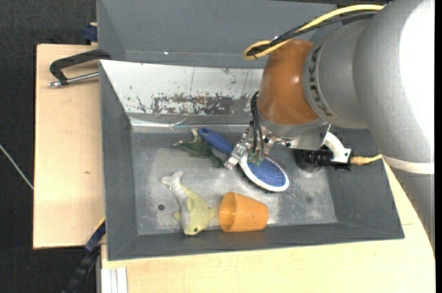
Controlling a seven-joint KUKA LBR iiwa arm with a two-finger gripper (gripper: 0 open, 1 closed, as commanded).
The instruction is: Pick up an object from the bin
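My gripper [254,155] hangs low in the middle of the bin, mostly hidden under the orange wrist cover. Its tip stands right over the upper edge of a blue oval brush with a white rim [266,175]. Just left of the tip lies the brush's blue handle [215,140] across a dark green toy figure [197,147]. Nearer the front wall, an orange cup [242,212] lies on its side. A pale yellow-white dolphin toy [188,206] rests to the cup's left.
A black and white part with a yellow cable sits right of the brush, fixed to the arm. The arm covers the bin's right rear. Bare floor shows at the left and front right.
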